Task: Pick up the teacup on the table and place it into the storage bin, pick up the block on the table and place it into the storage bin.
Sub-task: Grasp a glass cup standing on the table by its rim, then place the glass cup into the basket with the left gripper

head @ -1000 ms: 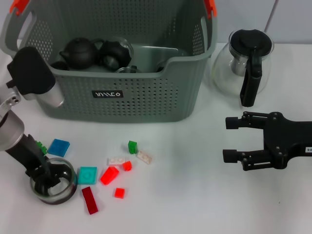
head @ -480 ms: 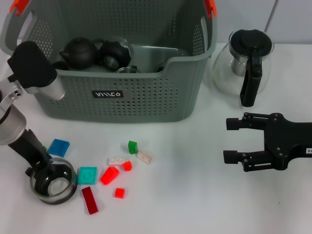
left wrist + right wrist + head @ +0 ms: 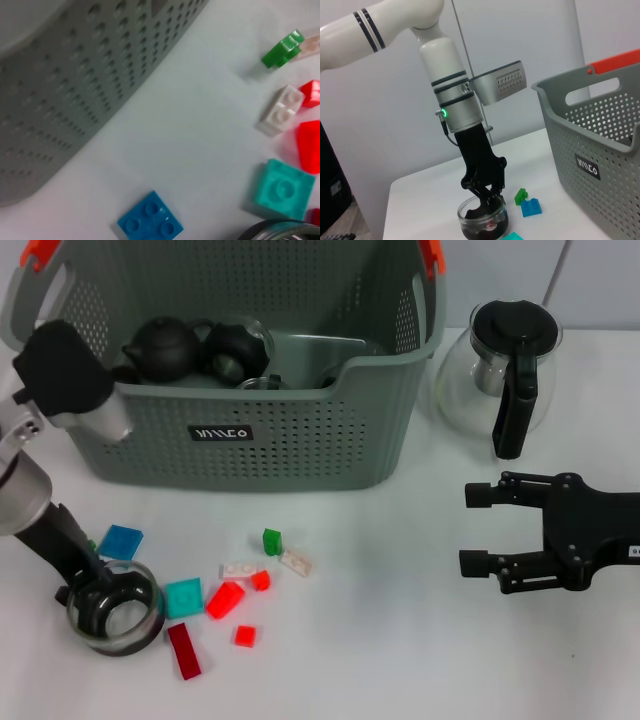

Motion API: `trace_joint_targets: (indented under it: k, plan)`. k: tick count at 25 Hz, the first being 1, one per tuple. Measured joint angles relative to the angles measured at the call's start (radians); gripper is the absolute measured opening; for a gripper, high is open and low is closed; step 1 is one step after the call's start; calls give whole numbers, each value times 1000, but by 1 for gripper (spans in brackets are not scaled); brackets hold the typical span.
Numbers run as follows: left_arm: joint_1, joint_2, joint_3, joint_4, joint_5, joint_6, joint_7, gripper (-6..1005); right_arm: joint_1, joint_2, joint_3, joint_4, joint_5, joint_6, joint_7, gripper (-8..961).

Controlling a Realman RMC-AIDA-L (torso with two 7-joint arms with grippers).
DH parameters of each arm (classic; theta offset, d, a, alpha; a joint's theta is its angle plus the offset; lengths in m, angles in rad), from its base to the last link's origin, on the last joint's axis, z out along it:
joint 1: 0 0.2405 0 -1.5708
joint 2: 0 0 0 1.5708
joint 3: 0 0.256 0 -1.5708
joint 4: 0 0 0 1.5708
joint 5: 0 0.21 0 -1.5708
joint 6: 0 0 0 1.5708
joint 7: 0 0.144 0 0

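A glass teacup is at the table's front left. My left gripper is shut on its far rim, one finger inside the cup; the right wrist view shows the same grip on the cup. Several blocks lie beside it: blue, teal, red, dark red, green, white. The grey perforated storage bin stands behind them. My right gripper is open and empty at the right, away from the blocks.
The bin holds black teapots and glassware. A glass coffee pot with a black handle stands right of the bin. The left wrist view shows the bin wall, the blue block and the teal block.
My left gripper's fingers have closed on the cup's rim. The cup has shifted slightly right, against the teal block. The right arm has not moved.
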Motion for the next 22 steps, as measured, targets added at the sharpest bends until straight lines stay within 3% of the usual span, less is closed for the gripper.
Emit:
trace_joint_targets:
  k: [2,5,8,9,12,14,18,22]
  plan:
    - [-6,2,-41,-17,-26,31,25,108,0,0,0,0,0,-2,0,914]
    - [-33,21,-170,-26,-122,146,115,39,0,0,-1,2,0,-5,-1,914]
    - [-73,69,-337,-3,-250,280,201,38,0,0,1,2,0,-7,-2,914]
    - [-85,101,-395,20,-320,317,219,38,0,0,1,2,0,-7,-2,915]
    - [-87,158,-449,70,-487,332,229,38,0,0,1,3,0,-7,-2,915]
    - [-86,180,-488,104,-625,318,231,38,2,0,1,4,0,-7,-2,915]
    - [-105,196,-569,139,-834,257,210,38,8,0,0,9,0,-7,-2,915]
    - [-123,166,-550,101,-908,40,106,39,8,0,1,11,0,-8,-2,915]
